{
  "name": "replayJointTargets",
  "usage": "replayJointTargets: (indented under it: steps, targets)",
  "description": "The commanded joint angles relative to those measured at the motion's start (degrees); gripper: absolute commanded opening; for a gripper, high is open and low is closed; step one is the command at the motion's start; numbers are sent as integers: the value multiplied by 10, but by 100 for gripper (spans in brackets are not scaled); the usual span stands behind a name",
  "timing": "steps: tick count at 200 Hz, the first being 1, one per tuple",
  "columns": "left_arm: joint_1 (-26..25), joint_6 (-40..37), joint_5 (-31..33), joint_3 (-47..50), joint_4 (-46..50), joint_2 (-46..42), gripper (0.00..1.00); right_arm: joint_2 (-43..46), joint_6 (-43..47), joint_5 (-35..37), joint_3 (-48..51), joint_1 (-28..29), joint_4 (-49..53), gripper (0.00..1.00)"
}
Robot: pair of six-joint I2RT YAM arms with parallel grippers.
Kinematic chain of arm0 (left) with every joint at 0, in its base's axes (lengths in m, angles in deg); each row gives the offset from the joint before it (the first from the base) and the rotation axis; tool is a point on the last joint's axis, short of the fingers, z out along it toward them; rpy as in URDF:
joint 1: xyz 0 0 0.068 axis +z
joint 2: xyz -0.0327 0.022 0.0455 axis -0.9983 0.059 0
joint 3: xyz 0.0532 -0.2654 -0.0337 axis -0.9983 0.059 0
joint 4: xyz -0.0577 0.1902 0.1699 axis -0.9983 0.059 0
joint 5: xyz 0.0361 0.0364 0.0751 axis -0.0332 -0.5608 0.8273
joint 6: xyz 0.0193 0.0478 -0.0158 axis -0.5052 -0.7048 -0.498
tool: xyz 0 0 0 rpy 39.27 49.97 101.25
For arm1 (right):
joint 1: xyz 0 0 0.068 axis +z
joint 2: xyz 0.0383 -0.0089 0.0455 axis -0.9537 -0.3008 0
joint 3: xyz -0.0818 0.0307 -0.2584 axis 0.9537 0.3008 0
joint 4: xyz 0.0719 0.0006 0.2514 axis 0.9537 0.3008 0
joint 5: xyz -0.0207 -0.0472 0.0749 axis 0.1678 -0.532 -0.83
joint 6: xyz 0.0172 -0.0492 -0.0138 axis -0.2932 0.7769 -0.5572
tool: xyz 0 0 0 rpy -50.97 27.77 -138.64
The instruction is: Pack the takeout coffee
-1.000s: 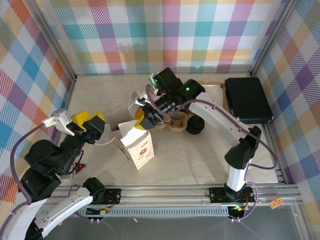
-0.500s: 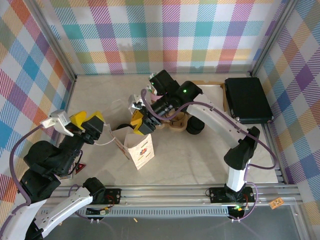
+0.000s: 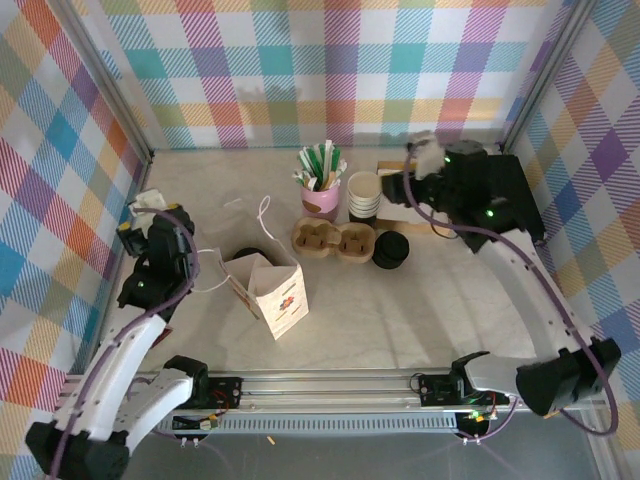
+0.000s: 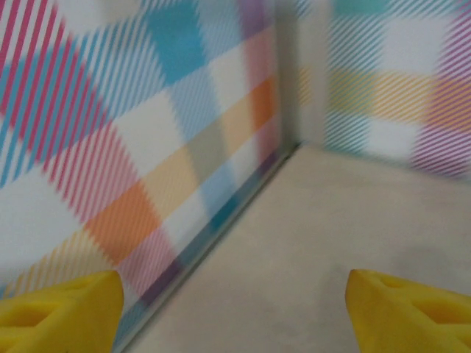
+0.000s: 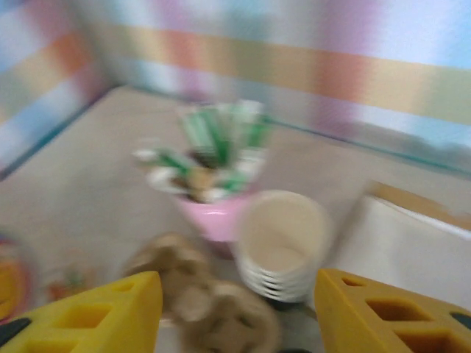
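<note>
Our right gripper hangs over the far right of the pale matte counter, its blocky yellow fingers spread wide with nothing between them. Our left gripper is open even wider and empty, facing the striped plaid wall. At the far right corner lies a flat black rectangular case. Near the middle stands a white paper bag, creased and open at the top. Behind it sit a moulded brown pulp carrier, a stack of cream paper cups, a pink cup bristling with green-and-white sticks, and a low stack of black lids. The takeout coffee shows as a round black disc at the bag's far left corner. We cannot tell whether it sits inside the bag or just behind it.
</note>
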Motion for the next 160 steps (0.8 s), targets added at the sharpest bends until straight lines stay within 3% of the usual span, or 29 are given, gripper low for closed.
replayJointTargets:
  steps: [1,20,58,82,104,160]
  targets:
    - [90,50,-62,55,-65,8,81,12,-59,130,87,-67,-47,59]
    - [140,52,-100,113,-137,24,81,14,-46,141,166,-118,-94,61]
    - [187,27,-178,212,-316,78,84,-9,23,171,311,-153,-268,64]
    - [202,5,-251,263,-444,126,86,-47,39,134,372,-173,-367,65]
    - [208,6,-307,241,-448,164,87,-78,56,83,415,-177,-459,65]
    - [211,-6,-466,247,-560,225,95,-93,87,-37,469,-179,-534,67]
